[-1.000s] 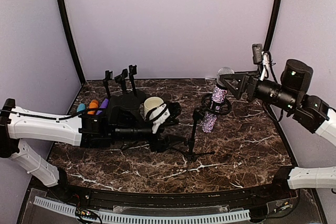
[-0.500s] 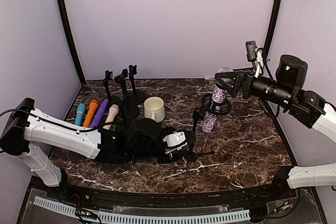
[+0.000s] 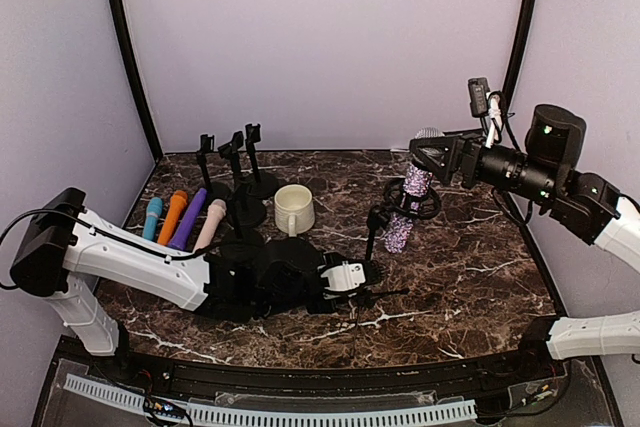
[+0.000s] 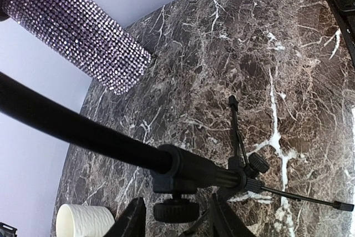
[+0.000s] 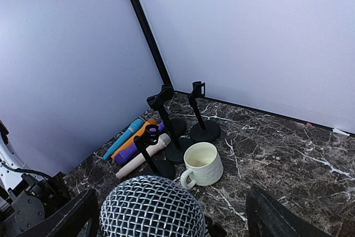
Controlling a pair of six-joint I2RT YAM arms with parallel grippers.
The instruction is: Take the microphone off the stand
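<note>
Dark veined marble worktop (image 3: 470, 267), lilac walls on three sides, and the count is easy: one rhinestone-covered purple microphone (image 3: 410, 197) with a silver mesh head, sitting tilted in the clip of one black tripod stand (image 3: 371, 247), centre-right. Back left, four black round-based desk stands (image 3: 236, 162), four coloured handheld microphones (image 3: 185, 217) lying side by side near the left edge, one cream ribbed mug (image 3: 293, 209). Left gripper (image 3: 366, 273) is low at the tripod's pole, jaws parted either side of the clamp knob. Right gripper (image 3: 420, 155) is up at the mesh head, jaws spread wide around it, not clamped. Bare marble lies right and front of the tripod.
</note>
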